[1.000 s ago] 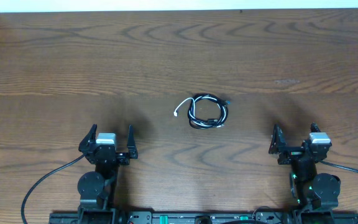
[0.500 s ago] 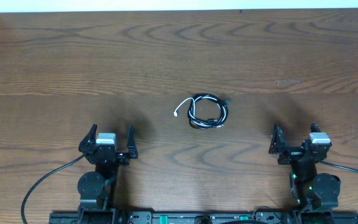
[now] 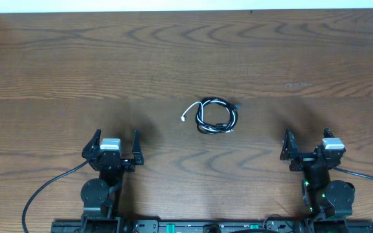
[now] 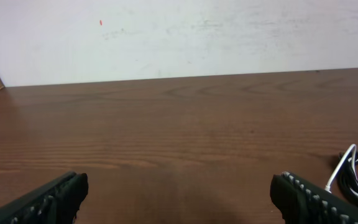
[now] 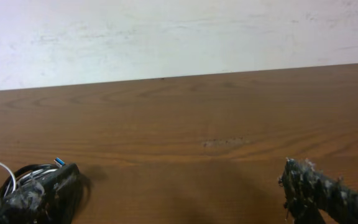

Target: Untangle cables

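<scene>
The left gripper (image 3: 115,138), a black two-finger claw, sits by the near edge of the worktop toward the left corner. It is released, its ridged black fingers (image 4: 48,198) spread wide with only bare wood between them. The right gripper (image 3: 307,137), of the same black build, sits by the near edge toward the right corner. It is likewise spread wide and grasps nothing; its fingers (image 5: 325,191) frame bare board in the wrist view.

Out from both lies the dark brown wood-grain worktop (image 3: 173,58). About midway between its left and right edges, farther in from the near edge than the grippers, rests the tangle. A thin black flexible cord (image 3: 214,101) is looped into a small coil and a thin white flexible cord (image 3: 186,115) is wound through it. One white end sticks out toward the left edge. The bundle lies flat on the wood, well apart from either gripper.

The left wrist view catches the white end and some black loops at its right border. In the right wrist view the bundle is partly hidden behind one finger, and a small blue-tipped plug end (image 5: 59,162) pokes out above it. How the cords cross inside the coil is too small to tell.

Past the far edge stands a pale white wall (image 4: 179,37). A thick black wire (image 3: 44,191) curves from the left gripper out to the left and down to the near edge.
</scene>
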